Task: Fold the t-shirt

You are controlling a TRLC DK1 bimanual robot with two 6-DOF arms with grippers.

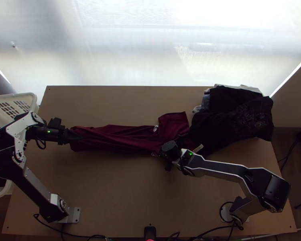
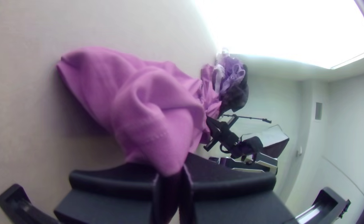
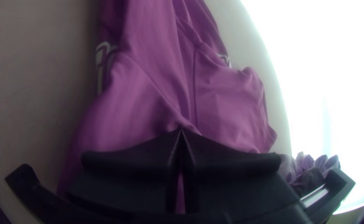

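Right gripper (image 3: 181,131) pinches a ridge of shirt (image 1: 122,138) near a sleeve (image 1: 175,122); left gripper (image 2: 171,168) pinches the opposite end, probably hem. Shirt lies bunched lengthwise between the 2; judged light, soft, limp: best held by both shoulders beside right gripper, both hem corners beside left.

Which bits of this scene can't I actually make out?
- Left wrist view: how much t-shirt the left gripper pinches; its fingers cover it.
- Right wrist view: how much cloth the right gripper pinches; its fingers hide that.
- Top view: most clothes beneath the black garment, covered by it.
- Top view: the white basket's far side, cut off by the edge.
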